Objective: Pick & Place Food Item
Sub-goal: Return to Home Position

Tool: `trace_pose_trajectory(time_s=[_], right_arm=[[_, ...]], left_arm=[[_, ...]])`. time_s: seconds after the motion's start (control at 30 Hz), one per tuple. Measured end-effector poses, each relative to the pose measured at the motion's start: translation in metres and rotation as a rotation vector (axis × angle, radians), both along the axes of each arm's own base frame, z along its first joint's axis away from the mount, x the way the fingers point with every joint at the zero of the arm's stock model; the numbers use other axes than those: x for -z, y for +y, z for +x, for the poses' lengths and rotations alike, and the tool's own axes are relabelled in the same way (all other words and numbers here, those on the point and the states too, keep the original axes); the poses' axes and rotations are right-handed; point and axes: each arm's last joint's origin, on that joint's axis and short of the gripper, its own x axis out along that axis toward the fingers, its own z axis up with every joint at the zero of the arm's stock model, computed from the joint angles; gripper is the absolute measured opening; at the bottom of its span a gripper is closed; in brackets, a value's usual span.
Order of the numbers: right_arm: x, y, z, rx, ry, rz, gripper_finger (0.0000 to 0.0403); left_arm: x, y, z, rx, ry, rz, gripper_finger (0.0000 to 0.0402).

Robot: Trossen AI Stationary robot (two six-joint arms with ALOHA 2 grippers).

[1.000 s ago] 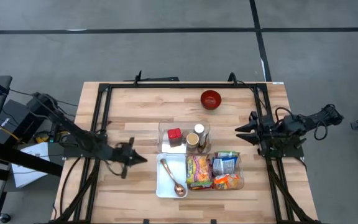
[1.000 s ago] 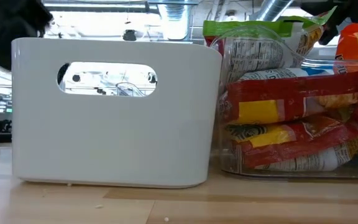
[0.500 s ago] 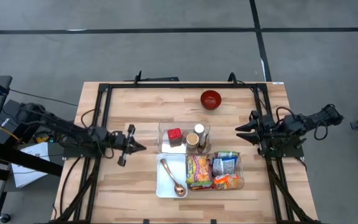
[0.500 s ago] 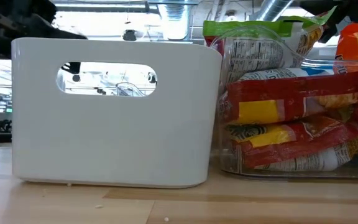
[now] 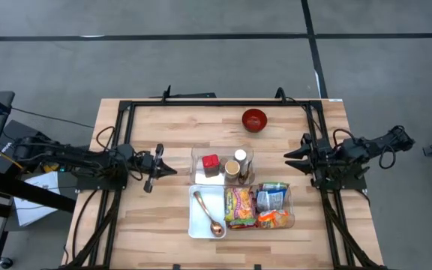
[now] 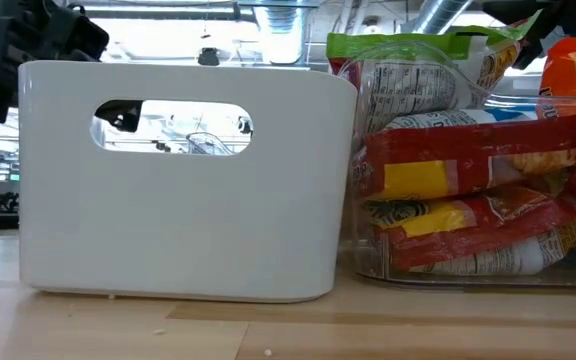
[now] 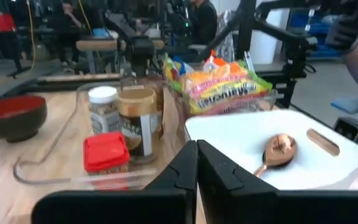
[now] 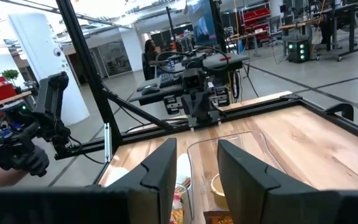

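Several snack packets (image 5: 267, 205) stand in a clear bin at the table's near right; they also show in the low view (image 6: 468, 170) and the left wrist view (image 7: 219, 78). A white bin (image 5: 198, 222) beside it holds a spoon (image 5: 213, 221). A clear bin (image 5: 197, 159) behind them holds two jars (image 7: 138, 118) and a red-lidded container (image 5: 211, 162). My left gripper (image 5: 169, 171) is shut and empty, just left of the jar bin, pointing right. My right gripper (image 5: 287, 159) is open and empty at the table's right side.
A red bowl (image 5: 254, 119) sits at the table's far middle and shows in the left wrist view (image 7: 11, 115). A black frame (image 5: 216, 103) runs around the table's edges. Bare wood lies at the near left. People show in the room beyond the table.
My left gripper has gone toward the table's far edge and swung round, so that it now points level toward the table's right, at the jar bin. It has stayed shut. My right arm has kept still.
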Motion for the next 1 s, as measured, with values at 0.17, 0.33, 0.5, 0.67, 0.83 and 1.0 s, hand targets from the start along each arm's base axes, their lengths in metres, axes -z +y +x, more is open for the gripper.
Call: trace_pose_trajectory(time_s=[0.17,0.33,0.5,0.67,0.83,1.0], right_arm=[[0.001,0.000,0.000,0.000,0.006,-0.002,0.0111],[0.003,0.000,0.000,0.000,0.025,-0.010,0.0111],[0.003,0.000,0.000,0.000,0.027,-0.007,0.0111],[0.003,0.000,0.000,0.000,0.028,-0.007,0.0111],[0.003,0.000,0.000,0.001,0.033,-0.013,0.0111],[0.005,0.000,0.000,0.001,0.047,-0.018,0.0111]], left_arm=[[-0.004,0.000,-0.008,-0.009,-0.004,-0.004,0.0000],[-0.009,0.001,-0.020,-0.054,-0.034,0.007,0.0000],[-0.009,0.001,-0.030,-0.082,-0.023,0.006,0.0000],[-0.009,0.000,-0.039,-0.082,-0.032,0.028,0.0000],[-0.011,0.000,-0.045,-0.108,-0.067,0.028,0.0000],[-0.013,0.000,-0.048,-0.102,-0.102,0.049,0.0000]])
